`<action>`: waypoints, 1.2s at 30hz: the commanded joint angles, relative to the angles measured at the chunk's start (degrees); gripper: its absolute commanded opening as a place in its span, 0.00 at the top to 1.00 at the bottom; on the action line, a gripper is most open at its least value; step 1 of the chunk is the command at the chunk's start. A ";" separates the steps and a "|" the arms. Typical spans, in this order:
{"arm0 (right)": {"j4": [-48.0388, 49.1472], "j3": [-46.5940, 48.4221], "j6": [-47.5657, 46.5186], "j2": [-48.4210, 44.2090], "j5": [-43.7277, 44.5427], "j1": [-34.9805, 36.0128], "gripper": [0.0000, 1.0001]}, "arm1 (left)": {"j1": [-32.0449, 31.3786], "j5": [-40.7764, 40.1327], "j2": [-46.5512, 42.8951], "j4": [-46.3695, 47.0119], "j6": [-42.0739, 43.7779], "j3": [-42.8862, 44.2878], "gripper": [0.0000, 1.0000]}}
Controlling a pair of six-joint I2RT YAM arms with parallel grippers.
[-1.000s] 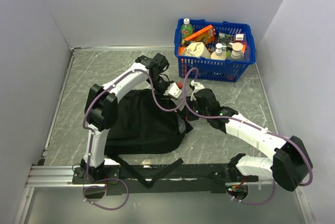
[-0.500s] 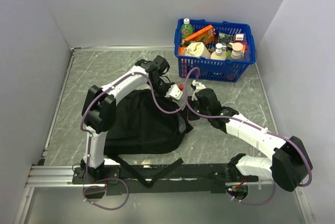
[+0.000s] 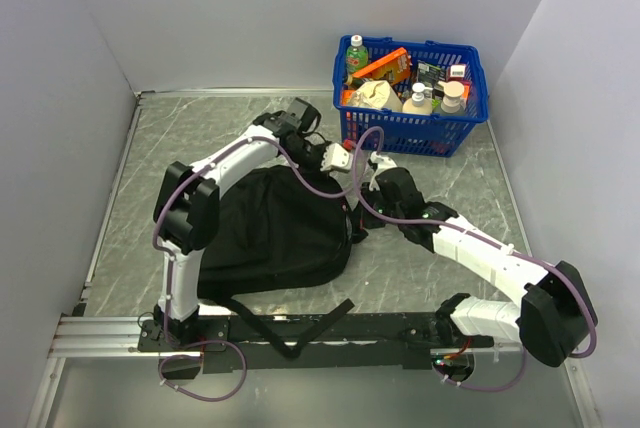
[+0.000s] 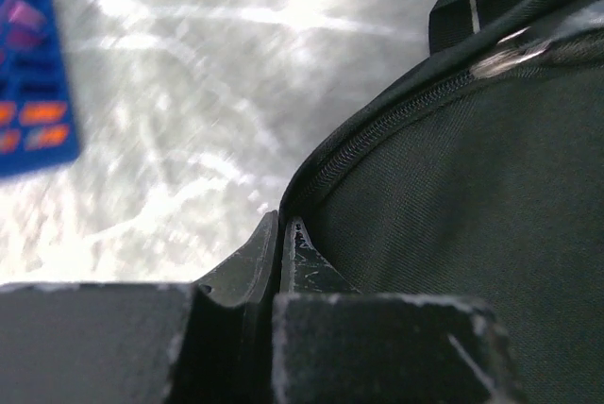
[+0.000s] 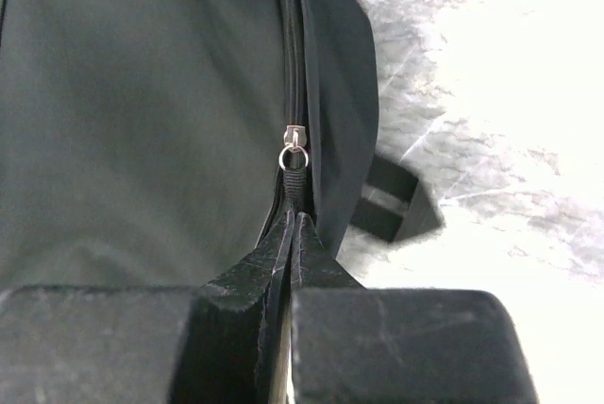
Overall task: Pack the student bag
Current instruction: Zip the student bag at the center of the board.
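Observation:
The student bag [image 3: 270, 233] is a black fabric backpack lying flat on the grey table between my arms. My left gripper [image 3: 345, 170] is at the bag's far right edge. In the left wrist view its jaws [image 4: 283, 223] are shut with the tip on the fabric rim of the bag [image 4: 453, 187], beside the zipper teeth. My right gripper [image 3: 357, 210] is just right of it. In the right wrist view it [image 5: 295, 217] is shut on the black zipper pull [image 5: 298, 182] that hangs from the slider's ring on the bag [image 5: 142, 92].
A blue plastic basket [image 3: 410, 133] of bottles and packets stands at the back right, close behind my left gripper; it shows as a blur in the left wrist view [image 4: 28, 64]. Black bag straps [image 3: 290, 333] trail toward the arm bases. A strap loop [image 5: 392, 201] lies beside the zipper.
The bag's open, raised right end with its greyish lining has drawn shut and flattened. My left gripper moved back toward the basket, and my right gripper shifted slightly back with the zipper pull.

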 commanded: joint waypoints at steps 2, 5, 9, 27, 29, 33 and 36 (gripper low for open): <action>-3.61 4.16 -0.67 -1.66 0.80 -0.31 1.00 | 4.05 -6.10 -2.25 8.25 -5.53 0.96 0.99; -4.23 6.87 -0.93 0.70 0.36 -0.57 1.00 | 6.42 -8.65 -1.81 7.47 -6.16 1.31 0.99; -6.16 12.59 -2.42 5.28 -0.08 -0.66 1.00 | 10.98 -11.38 -2.68 7.63 -6.60 -1.05 0.99; -4.67 20.16 -1.02 13.81 -7.90 1.18 1.00 | 24.62 -10.59 -16.84 14.49 -12.48 -21.00 0.99; -4.50 20.07 -0.14 14.25 -9.04 1.97 1.00 | 24.97 -10.68 -17.71 15.01 -12.92 -21.79 0.99; -3.71 20.60 1.18 17.14 -8.96 4.70 1.00 | 26.02 -6.56 -19.47 13.00 -10.82 -22.68 0.98; -2.22 20.34 2.50 17.51 -8.61 4.70 1.00 | 26.64 1.52 -22.89 11.33 -6.62 -21.98 0.75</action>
